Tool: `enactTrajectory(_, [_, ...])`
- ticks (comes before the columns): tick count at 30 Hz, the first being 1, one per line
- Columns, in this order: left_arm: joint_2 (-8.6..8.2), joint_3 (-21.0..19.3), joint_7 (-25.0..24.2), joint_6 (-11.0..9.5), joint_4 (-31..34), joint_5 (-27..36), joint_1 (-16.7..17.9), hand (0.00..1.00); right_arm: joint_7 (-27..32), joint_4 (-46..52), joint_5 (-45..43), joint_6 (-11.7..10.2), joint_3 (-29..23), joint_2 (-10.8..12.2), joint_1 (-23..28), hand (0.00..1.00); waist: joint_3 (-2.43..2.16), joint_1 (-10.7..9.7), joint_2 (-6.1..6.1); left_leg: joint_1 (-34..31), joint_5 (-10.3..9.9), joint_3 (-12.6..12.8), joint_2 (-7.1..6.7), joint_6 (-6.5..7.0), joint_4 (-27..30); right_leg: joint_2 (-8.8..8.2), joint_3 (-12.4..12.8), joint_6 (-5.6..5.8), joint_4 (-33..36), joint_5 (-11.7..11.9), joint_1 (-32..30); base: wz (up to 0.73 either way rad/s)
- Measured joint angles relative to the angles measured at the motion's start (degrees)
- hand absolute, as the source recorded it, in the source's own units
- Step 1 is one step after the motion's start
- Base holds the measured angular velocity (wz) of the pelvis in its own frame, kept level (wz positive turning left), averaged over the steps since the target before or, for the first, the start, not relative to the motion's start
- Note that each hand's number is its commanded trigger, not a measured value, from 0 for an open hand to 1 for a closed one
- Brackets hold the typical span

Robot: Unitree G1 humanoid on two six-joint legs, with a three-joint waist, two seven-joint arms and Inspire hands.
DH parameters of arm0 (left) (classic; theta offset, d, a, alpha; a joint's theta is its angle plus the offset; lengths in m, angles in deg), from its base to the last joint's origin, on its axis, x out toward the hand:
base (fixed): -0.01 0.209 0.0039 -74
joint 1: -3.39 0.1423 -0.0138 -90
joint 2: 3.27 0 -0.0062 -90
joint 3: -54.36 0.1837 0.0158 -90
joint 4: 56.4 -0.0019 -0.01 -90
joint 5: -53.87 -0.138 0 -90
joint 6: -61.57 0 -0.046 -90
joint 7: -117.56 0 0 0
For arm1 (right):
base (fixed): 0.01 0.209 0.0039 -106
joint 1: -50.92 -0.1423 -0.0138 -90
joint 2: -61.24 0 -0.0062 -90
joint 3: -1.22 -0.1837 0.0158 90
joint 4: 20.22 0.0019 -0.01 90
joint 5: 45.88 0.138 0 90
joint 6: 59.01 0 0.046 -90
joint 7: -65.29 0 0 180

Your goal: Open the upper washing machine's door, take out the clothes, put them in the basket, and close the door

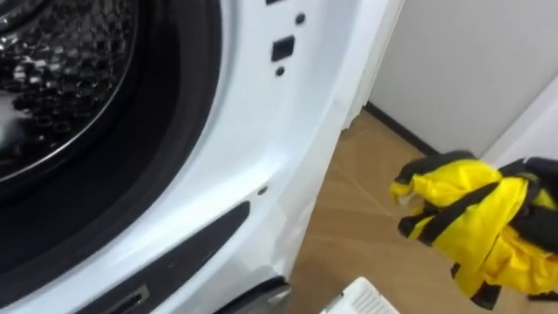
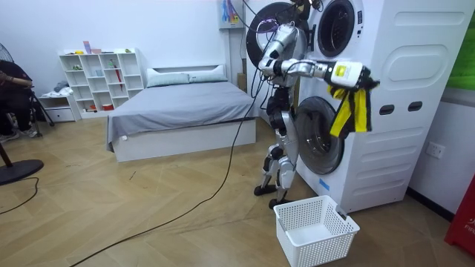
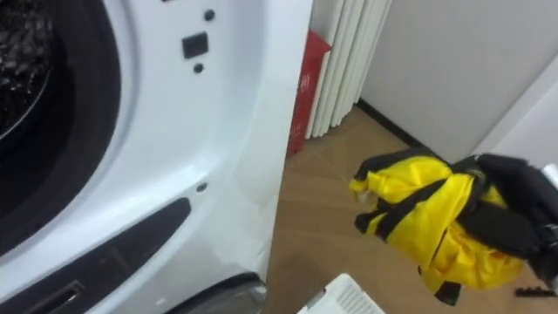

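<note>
While the robot stands at the washer [image 1: 261, 131], its right hand [image 3: 514, 214] curls round a yellow-and-black garment [image 3: 418, 218], held in the air beside it, a white basket [image 2: 297, 239] on the floor below.

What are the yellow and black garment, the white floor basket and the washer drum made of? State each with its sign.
The yellow and black garment looks like thin synthetic cloth: smooth, slightly glossy crumples. The white lattice basket is probably rigid plastic: moulded grid walls. The perforated washer drum seems polished steel: bright reflections between holes.
</note>
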Motion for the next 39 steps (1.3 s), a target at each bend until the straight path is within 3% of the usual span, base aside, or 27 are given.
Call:
enactTrajectory(5, [-0.06,3.09,0.10,0.05,0.04,1.55,-1.75,0.00,0.07,-11.55,-4.37,0.04,5.26,0.64,-2.95,1.00,-0.33,0.74,1.67,-3.90,-0.07,-0.34,-0.19,0.35,1.29,-0.42,0.07,0.24,1.46,0.25,-3.71,0.02])
enactTrajectory(8, [-0.05,3.61,0.44,0.05,0.04,1.59,-2.38,0.00,0.64,-17.93,-5.41,0.01,7.67,1.04,-3.77,1.00,-0.36,1.75,1.77,-4.85,-0.06,-0.44,-0.24,0.37,2.39,-0.38,0.05,0.19,1.57,0.28,-4.41,-0.01])
enactTrajectory(17, [-0.06,9.58,2.04,-1.45,1.32,2.86,-4.61,0.00,5.60,-40.28,-6.50,-0.93,15.83,1.86,-8.69,1.00,-0.75,4.79,3.78,-10.10,-0.11,-4.76,-0.39,0.64,5.38,-1.30,-1.90,0.05,2.67,0.36,-8.41,0.11])
enactTrajectory(24, [-0.79,12.64,2.60,-1.38,1.87,6.08,-6.38,0.00,8.25,-49.50,-4.21,-3.03,20.20,2.15,-10.82,1.00,-0.78,4.86,6.00,-13.27,-0.04,-6.71,-0.53,1.21,6.25,-1.80,-3.23,-0.25,2.72,0.82,-10.69,0.11])
enactTrajectory(32, [-0.88,14.24,3.86,-2.83,4.97,9.80,-6.31,0.00,12.30,-57.60,-2.78,-3.51,20.15,3.76,-14.06,1.00,-0.79,5.47,6.11,-16.86,1.18,-9.07,-2.36,2.18,6.17,-3.40,-4.19,0.05,4.56,0.65,-14.55,0.11])
enactTrajectory(39, [-0.89,16.13,4.33,-4.64,5.23,13.19,-6.00,0.00,14.97,-62.07,-0.01,-4.83,20.12,4.33,-15.54,1.00,-0.75,5.85,6.23,-16.95,1.40,-9.36,-2.39,2.53,5.80,-4.06,-5.13,0.23,4.56,0.48,-14.58,0.07])
